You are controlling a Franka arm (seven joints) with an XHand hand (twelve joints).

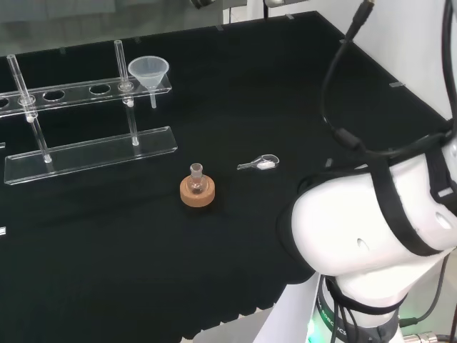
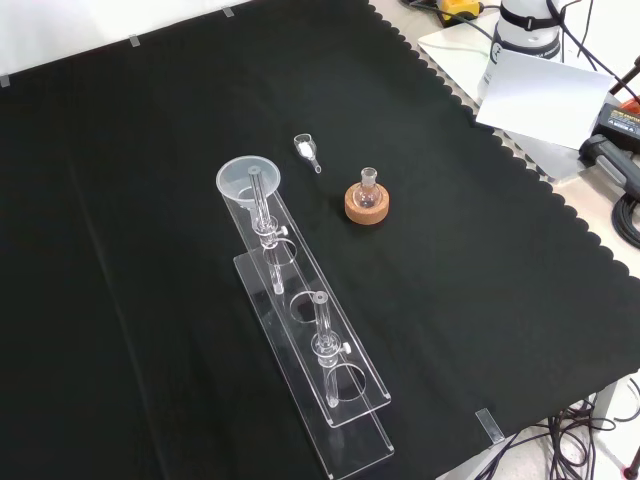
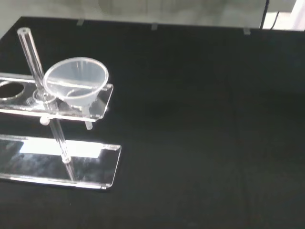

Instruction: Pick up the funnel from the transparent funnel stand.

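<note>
Head view: the funnel (image 1: 148, 73) sits in the end hole of the transparent funnel stand (image 1: 89, 150), at the stand's right end, toward the far left part of the black cloth (image 1: 285, 100). The funnel looks empty, its stem hanging down through the upper shelf. The other holes along that shelf hold nothing. Nearer the middle of the cloth a small glass flask (image 1: 196, 174) stands upright in a cork ring (image 1: 197, 193); whether it holds anything cannot be told. Just to its right lies a small clear scoop (image 1: 260, 163) with something white in its bowl. The arm's white link (image 1: 371, 221) fills the near right corner; the state of the hand's fingers cannot be told.

Front view: the funnel (image 2: 250, 182) occupies the far end of the stand (image 2: 320, 380), which runs lengthwise toward the near edge of the cloth (image 2: 120, 250). The scoop (image 2: 305, 148) lies near the funnel, the flask (image 2: 368, 190) on its ring (image 2: 366, 207) a little to the right. Beyond the scalloped right edge lie cables and a white sheet (image 2: 545, 95).

Wrist view: the funnel (image 3: 76, 86) rests in the stand's (image 3: 57, 164) shelf beside an upright post, empty.
</note>
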